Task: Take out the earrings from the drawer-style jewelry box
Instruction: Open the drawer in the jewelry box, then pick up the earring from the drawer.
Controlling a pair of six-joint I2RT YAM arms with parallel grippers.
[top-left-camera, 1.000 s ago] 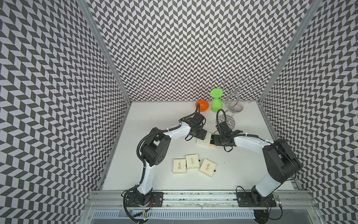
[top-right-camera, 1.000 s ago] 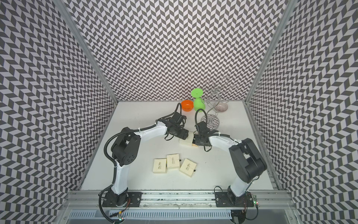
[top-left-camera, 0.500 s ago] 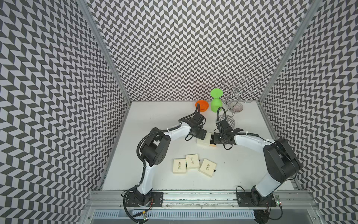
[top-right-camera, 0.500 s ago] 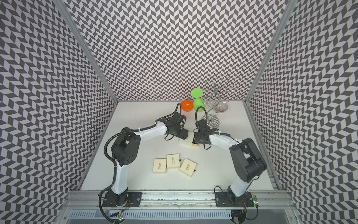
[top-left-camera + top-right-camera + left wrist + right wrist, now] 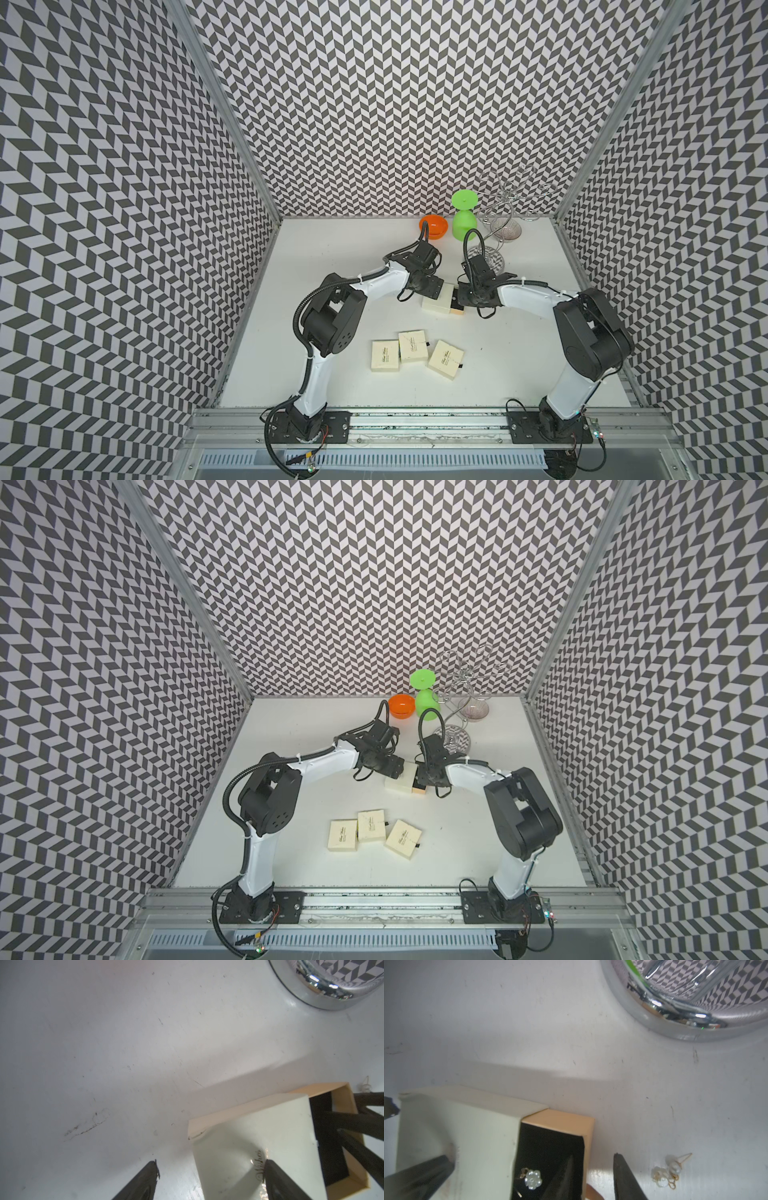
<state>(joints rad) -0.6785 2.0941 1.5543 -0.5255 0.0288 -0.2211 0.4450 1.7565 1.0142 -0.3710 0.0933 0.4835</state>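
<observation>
Two white robot arms meet over a cream jewelry box point(image 5: 436, 299) near the middle of a white table point(image 5: 332, 257). In both top views their black wrists cover most of the box, so anything tiny in or beside it cannot be found there. The close wrist views show more. The box's tan drawer point(image 5: 558, 1126), lined in black, is slid partway out of the cream sleeve point(image 5: 456, 1136) with its open end toward the right arm, and the box's long axis runs from one arm to the other. Inside the drawer lies one white flower-shaped earring point(image 5: 532, 1179), face up, its post hard to make out against the lining. Near the drawer's end wall, on the bare table, lies a small heap of pearl earrings point(image 5: 671, 1169), with one thin gold post pointing away from the drawer. The left pincer point(image 5: 211, 1161) is wide open and holds nothing: one fingertip sits on the sleeve's printed top, the other hangs over the table beside the box. The right pincer point(image 5: 593, 1155) is narrowly parted, one finger inside the drawer and one outside its end wall. The frame cuts off the lower fingers, so it may be pinching the wall, but I cannot tell. Beyond the box from the arm bases sits a chrome round base point(image 5: 685, 1028), and three closed cream boxes point(image 5: 415, 353) lie on the box's other side.
</observation>
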